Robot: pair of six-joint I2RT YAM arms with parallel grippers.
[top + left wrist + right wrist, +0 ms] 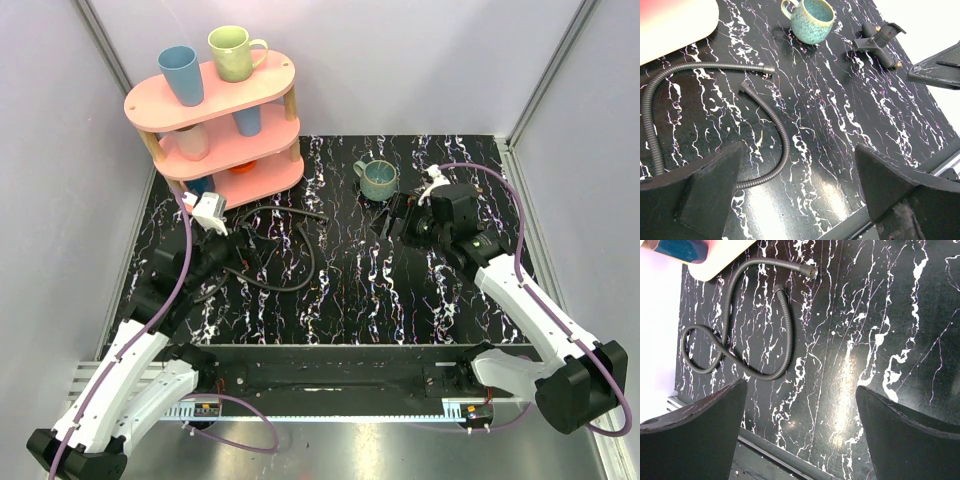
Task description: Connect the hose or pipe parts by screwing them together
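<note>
A thin dark corrugated hose (782,145) curls on the black marbled table, its two end fittings (767,70) lying close together. From above, the hose (311,265) lies left of centre; the right wrist view shows the hose (787,340) looped, with a brass-mouthed end (812,272). A dark grey T-shaped pipe fitting with a brass tip lies beside the mug. My left gripper (797,200) hangs open above the hose's near bend, holding nothing. My right gripper (800,435) is open over bare table, with the hose off to its left. From above, the left gripper (238,255) and right gripper (395,218) face each other.
A teal mug (378,180) stands at the back centre, seen also in the left wrist view as the mug (812,20). A pink three-tier rack (215,120) with cups fills the back left corner. A metal rail (330,375) borders the near table edge.
</note>
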